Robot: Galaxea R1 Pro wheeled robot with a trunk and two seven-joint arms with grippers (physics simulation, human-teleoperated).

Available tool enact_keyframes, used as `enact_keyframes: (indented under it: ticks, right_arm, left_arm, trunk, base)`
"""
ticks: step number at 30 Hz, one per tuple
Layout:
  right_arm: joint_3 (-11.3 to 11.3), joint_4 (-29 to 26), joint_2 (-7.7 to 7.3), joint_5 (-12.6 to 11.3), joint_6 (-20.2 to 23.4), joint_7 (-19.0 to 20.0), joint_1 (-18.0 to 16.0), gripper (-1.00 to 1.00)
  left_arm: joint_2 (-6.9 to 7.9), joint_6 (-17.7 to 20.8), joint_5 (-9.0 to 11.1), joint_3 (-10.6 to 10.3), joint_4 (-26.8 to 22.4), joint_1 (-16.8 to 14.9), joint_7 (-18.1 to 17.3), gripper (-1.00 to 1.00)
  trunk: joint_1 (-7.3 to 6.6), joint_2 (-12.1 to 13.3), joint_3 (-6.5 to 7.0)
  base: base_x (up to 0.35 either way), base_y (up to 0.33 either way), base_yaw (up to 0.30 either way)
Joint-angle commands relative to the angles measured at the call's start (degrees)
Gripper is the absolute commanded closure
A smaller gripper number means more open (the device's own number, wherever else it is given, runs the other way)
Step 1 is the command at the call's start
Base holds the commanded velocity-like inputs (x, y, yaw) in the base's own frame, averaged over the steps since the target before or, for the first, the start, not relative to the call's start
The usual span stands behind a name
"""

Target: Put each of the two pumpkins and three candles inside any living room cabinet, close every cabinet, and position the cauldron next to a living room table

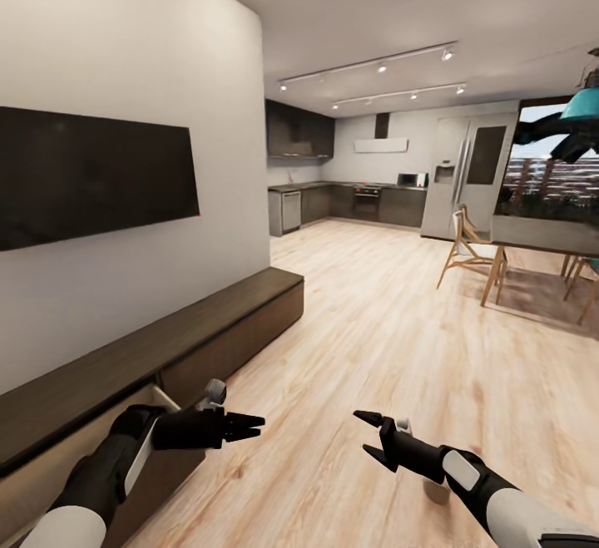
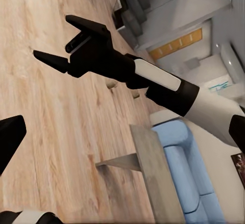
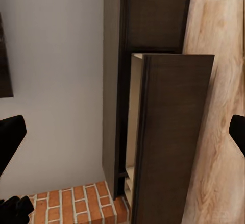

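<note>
Along the wall, cabinet (image 1: 208, 323): we see it run low under the dark screen, one front panel (image 3: 173, 132) pulled out, presumably to take the pumpkins and candles.
Left tool (image 1: 249, 425): wide, empty, beside that opening.
Right tool (image 1: 370, 436): wide, empty, over the floor.

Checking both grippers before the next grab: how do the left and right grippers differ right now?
In the head view, the left black gripper has its fingers wide apart, seen edge-on, and the right black gripper is spread wide open. The left hovers beside the long dark-brown wooden cabinet's pulled-out front; the right hovers over bare light wood floor. Both look empty and point inward.
</note>
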Motion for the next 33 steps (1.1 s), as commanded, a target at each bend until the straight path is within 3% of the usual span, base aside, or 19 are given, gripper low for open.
enact_keyframes:
  ticks: [1, 33]
  right_arm:
    - [0.05, 0.01, -0.01, -0.22, 0.28, 0.03, -0.04, -1.0]
    - [0.05, 0.01, -0.78, -0.27, 0.0, 0.03, -0.03, -1.0]
  left_arm:
    - [0.02, 0.6, 0.06, 0.0, -0.03, -0.01, -0.15, -1.0]
    - [0.47, 0.51, 0.06, 0.17, -0.01, -0.01, -0.33, -1.0]
  trunk:
    - [0.0, -0.03, -0.01]
    - [0.0, -0.03, 1.65]
  base:
    - [0.0, 0.0, -0.25]
    - [0.0, 0.0, -0.25]
